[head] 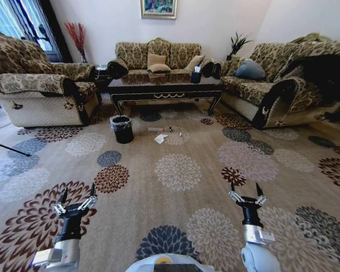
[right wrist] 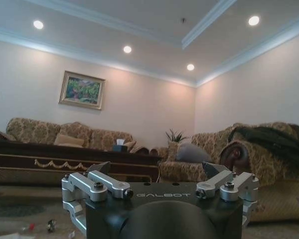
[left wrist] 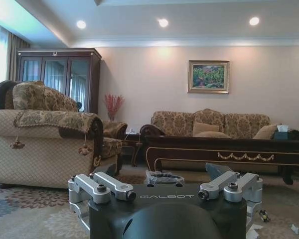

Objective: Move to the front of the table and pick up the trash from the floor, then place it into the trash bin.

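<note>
carpet [head: 175, 170]: floral, carries everything; robot stands well back from the work, so stage is approach.
table [head: 165, 88]: dark wood, gold scroll front edge, far end of carpet between sofas.
trash bin [head: 122, 128]: black, plastic liner, on carpet before table's left front corner, just beside the trash, probably for a short carry.
trash [head: 161, 137]: white crumpled paper, slim tube, scraps, on carpet before table's front edge.
left gripper [head: 75, 199]: fingers spread, empty, held low and forward, likely travel pose; trash well apart, ahead-right.
right gripper [head: 245, 193]: fingers spread, empty, same pose; trash well apart, ahead-left.
</note>
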